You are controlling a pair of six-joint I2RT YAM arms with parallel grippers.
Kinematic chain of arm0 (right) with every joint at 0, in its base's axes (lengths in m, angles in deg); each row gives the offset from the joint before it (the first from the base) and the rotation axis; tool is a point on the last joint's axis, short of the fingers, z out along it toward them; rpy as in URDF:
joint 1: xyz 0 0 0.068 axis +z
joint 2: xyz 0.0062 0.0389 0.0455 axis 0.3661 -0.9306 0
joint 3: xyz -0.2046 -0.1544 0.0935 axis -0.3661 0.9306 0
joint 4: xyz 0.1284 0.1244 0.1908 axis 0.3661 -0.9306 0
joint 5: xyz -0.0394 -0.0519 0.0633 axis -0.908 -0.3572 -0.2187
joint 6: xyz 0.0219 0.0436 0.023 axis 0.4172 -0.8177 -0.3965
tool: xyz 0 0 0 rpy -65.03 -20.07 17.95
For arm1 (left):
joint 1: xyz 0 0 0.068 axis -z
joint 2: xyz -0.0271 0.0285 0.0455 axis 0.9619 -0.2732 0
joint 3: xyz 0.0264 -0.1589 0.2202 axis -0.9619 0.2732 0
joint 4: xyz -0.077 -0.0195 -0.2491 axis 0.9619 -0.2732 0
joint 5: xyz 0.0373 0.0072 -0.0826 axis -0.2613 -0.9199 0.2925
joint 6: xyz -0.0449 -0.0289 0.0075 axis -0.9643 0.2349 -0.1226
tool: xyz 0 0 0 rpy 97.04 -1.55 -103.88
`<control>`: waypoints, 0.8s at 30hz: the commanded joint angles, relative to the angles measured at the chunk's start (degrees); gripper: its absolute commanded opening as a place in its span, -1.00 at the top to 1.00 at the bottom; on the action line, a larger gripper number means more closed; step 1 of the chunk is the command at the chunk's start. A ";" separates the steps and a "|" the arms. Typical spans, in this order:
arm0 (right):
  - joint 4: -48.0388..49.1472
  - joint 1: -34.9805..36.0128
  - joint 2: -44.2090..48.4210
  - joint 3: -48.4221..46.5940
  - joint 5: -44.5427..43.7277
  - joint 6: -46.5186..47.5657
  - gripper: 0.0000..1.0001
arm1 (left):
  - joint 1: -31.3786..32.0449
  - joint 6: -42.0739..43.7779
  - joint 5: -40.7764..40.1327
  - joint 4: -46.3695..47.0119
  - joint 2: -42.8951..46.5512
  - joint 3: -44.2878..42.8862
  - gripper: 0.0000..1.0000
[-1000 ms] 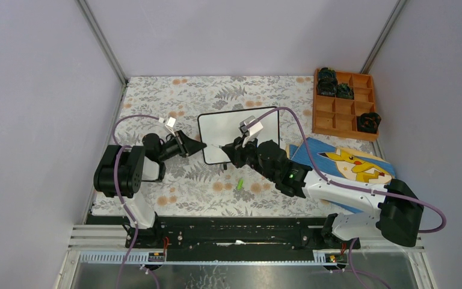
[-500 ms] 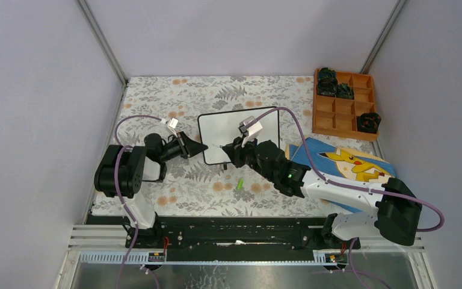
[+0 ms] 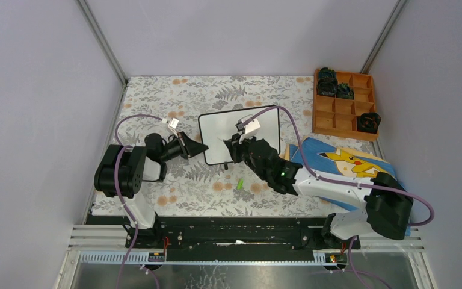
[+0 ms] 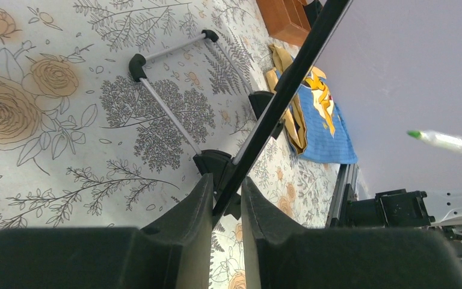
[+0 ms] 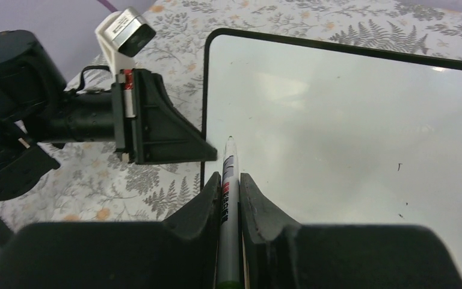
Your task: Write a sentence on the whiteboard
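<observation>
Marker (image 5: 230, 158) being pinched by the right gripper (image 5: 229, 180), its long axis being pointed up-frame at the blank whiteboard (image 5: 349, 102) in mid-frame — tip being held well clear of the face, near the frame-left edge, where the rim is being clamped by the left gripper (image 4: 225, 183).

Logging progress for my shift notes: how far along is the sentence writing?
Done: the left gripper clamps the whiteboard by its edge, and the right gripper holds the uncapped marker. In hand: its tip points at the board's left side. Left: the whole sentence; the board is blank.
</observation>
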 commanded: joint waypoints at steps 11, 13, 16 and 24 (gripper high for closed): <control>7.94 -0.12 -6.76 -8.47 -7.43 4.00 1.00 | 0.96 2.26 -0.06 -1.39 1.59 -0.64 0.59; 8.09 -0.11 -7.48 -8.94 -7.48 4.25 1.00 | 0.96 2.41 -0.18 -1.48 1.55 -0.64 0.60; 8.10 -0.11 -8.52 -9.56 -7.78 4.49 1.00 | 0.96 2.44 -0.20 -1.64 1.46 -0.71 0.61; 8.39 -0.12 -10.90 -10.85 -8.78 4.54 1.00 | 1.05 2.77 -0.19 -2.39 1.50 -0.88 0.62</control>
